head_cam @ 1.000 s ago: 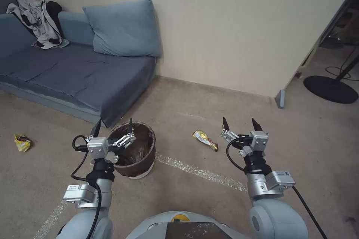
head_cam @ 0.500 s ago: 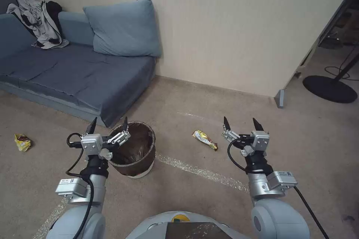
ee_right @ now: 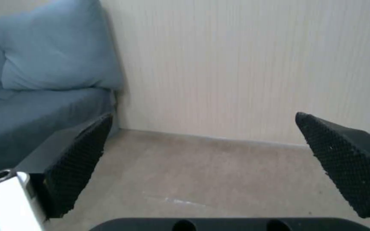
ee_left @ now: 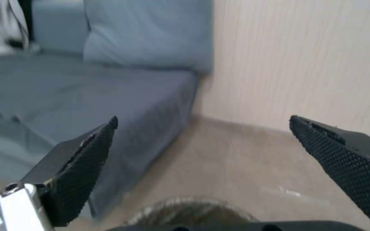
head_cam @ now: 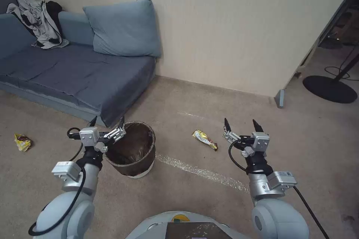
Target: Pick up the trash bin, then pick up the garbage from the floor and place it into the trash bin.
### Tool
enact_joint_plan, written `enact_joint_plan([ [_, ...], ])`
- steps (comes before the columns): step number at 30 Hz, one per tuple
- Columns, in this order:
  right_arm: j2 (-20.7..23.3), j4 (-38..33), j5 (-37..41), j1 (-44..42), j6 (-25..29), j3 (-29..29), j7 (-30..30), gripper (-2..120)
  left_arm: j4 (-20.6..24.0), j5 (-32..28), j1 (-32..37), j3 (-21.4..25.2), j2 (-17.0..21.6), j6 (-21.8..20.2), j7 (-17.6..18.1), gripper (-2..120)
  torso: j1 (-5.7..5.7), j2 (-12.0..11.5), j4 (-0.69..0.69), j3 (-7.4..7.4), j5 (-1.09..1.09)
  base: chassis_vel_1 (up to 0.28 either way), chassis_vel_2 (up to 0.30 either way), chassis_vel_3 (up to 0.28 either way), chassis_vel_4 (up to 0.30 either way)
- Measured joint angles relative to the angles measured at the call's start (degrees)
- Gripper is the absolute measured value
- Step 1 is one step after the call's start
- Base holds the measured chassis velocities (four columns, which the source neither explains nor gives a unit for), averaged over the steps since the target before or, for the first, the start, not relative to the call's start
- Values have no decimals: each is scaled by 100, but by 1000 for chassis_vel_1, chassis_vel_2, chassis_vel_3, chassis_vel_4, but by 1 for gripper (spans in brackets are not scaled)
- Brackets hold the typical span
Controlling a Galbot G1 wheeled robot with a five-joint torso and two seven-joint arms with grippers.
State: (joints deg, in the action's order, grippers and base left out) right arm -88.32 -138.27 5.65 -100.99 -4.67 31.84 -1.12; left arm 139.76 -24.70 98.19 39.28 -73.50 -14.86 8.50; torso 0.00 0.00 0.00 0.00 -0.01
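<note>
The left tool (head_cam: 107, 123), spread, hovers by the bin (head_cam: 131, 149) rim to grip it, while the right tool (head_cam: 241, 125), also spread, waits beside a wrapper (head_cam: 204, 139)

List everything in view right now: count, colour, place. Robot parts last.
trash bin: 1, dark brown with white base, on the carpet by the sofa's corner
snack wrappers: 2, yellow; one on the carpet between bin and right gripper, one on the carpet at far left
sofa: 1, blue-grey, against the wall at left
cushion: 1, light blue, upright on the sofa's end
clothes: 1 pile, grey, white and black, on the sofa's back at far left
floor stand base: 1, black, round, far right
tape line: 1, shiny, across the carpet
left gripper: open, at the bin's left rim
right gripper: open, above the carpet right of the wrapper
</note>
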Motion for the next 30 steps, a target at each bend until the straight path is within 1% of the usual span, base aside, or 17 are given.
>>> enact_joint_plan([
  [2, 8, 27, 87, -8, -38, -2, 27, 100, -186, -174, -165, -24, 215, -112, 133, 100, 0, 0, 0, 0, -1, 0, 0, 0, 0],
  [4, 27, 89, 156, 10, -57, 3, 63, 100, -473, -311, -403, -46, 444, -198, 193, 100, 0, 0, 0, 0, 0, 0, 0, 0, 0],
  [5, 27, 89, 156, 10, -57, 3, 63, 100, -473, -311, -403, -46, 444, -198, 193, 100, 0, 0, 0, 0, 0, 0, 0, 0, 0],
  [8, 91, 174, 245, 61, -68, 34, 81, 100, -879, -480, -755, -93, 712, -440, 288, 100, 0, 0, 0, 0, 0, 0, 0, 0, 0],
  [9, 91, 174, 245, 61, -68, 34, 81, 100, -879, -480, -755, -93, 712, -440, 288, 100, 0, 0, 0, 0, 0, 0, 0, 0, 0],
  [11, 135, 183, 298, 71, -111, 59, 84, 100, -1194, -562, -1048, -112, 857, -534, 306, 100, 0, 0, -1, 0, 0, 0, 0, 0, 0],
  [12, 135, 183, 298, 71, -111, 59, 84, 100, -1194, -562, -1048, -112, 857, -534, 306, 100, 0, 0, -1, 0, 0, 0, 0, 0, 0],
  [15, 138, 216, 311, 59, -125, 73, 83, 100, -1632, -720, -1442, -164, 1034, -754, 347, 100, 0, 0, 0, 0, 0, 0, 0, 0, 0],
  [16, 138, 216, 311, 59, -125, 73, 83, 100, -1632, -720, -1442, -164, 1034, -754, 347, 100, 0, 0, 0, 0, 0, 0, 0, 0, 0],
  [19, 64, 272, 248, 48, -103, 72, 81, 100, -1902, -1028, -1677, -242, 1108, -1053, 451, 100, 0, 0, 1, 1, 0, 0, 0, 0, 0],
  [20, 64, 272, 248, 48, -103, 72, 81, 100, -1902, -1028, -1677, -242, 1108, -1053, 451, 100, 0, 0, 1, 1, 0, 0, 0, 0, 0],
  [22, 17, 294, 187, 39, -82, 57, 82, 100, -2031, -1118, -1775, -297, 1121, -1193, 518, 100, 0, 0, 0, 0, 0, 0, 0, 0, 0],
  [28, -4, 370, 99, 58, -38, 34, 94, 100, -2248, -1129, -1855, -381, 1157, -1417, 571, 100, 0, 0, 0, 0, 1, 0, 0, 0, 0],
  [30, -18, 403, 53, 65, -19, 11, 102, 100, -2288, -1122, -1854, -423, 1127, -1564, 711, 100, 0, 0, 0, 0, 1, 0, 0, 0, 0],
])
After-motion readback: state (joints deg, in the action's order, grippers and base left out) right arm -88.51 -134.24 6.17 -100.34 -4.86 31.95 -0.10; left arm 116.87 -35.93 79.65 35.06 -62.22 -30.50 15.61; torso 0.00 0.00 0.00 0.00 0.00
